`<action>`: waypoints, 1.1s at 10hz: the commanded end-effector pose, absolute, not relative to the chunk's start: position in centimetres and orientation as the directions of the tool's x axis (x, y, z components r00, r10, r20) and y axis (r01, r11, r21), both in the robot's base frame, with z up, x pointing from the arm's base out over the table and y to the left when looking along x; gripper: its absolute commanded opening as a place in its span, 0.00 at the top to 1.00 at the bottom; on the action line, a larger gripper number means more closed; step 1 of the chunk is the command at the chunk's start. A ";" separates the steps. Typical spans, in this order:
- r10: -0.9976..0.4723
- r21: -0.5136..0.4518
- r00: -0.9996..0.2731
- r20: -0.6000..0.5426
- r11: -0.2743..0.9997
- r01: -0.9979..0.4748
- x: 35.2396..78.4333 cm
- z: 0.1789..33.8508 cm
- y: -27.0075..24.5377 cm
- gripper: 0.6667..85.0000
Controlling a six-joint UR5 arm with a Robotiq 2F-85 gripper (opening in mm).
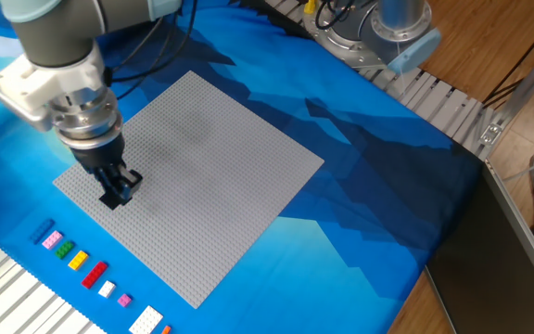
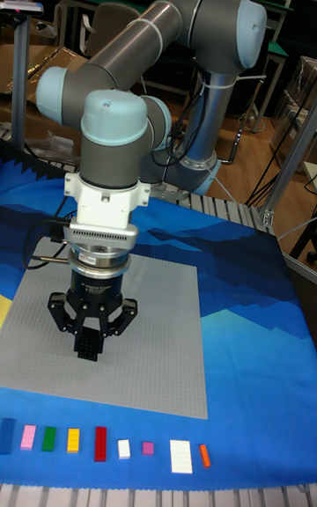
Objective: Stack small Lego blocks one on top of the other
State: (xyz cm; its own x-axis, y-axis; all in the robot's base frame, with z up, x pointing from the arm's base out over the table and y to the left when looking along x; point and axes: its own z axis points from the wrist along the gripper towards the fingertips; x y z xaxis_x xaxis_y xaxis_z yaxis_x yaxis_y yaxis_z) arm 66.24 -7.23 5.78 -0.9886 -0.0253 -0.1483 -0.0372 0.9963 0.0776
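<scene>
My gripper (image 1: 119,188) hangs just above the left part of the grey baseplate (image 1: 221,158), pointing straight down. Its fingers are shut on a flat black Lego block (image 2: 88,348), whose studded face shows between them in the tall fixed view. In the fixed view the black block merges with the dark fingers. A small blue Lego block (image 1: 43,228) lies on the blue cloth at the left end of a row of bricks, below and to the left of the gripper. The same blue block (image 2: 7,435) sits at the far left in the tall fixed view.
Beside the blue block runs a row of bricks along the cloth's front edge: pink (image 1: 51,239), green (image 1: 63,249), yellow (image 1: 77,260), red (image 1: 94,274), then several more. A yellow patch (image 1: 107,119) lies by the plate's left edge. The arm's base (image 1: 387,28) stands at the back.
</scene>
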 end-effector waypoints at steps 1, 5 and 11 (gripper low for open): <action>-0.019 0.103 -0.983 -0.181 0.994 -0.039 65.7 3.6 -7.8 0.72; -0.024 0.122 -0.977 -0.211 0.991 -0.051 66.0 2.0 -7.8 0.72; -0.029 0.145 -0.972 -0.234 0.987 -0.064 66.5 1.1 -7.3 0.68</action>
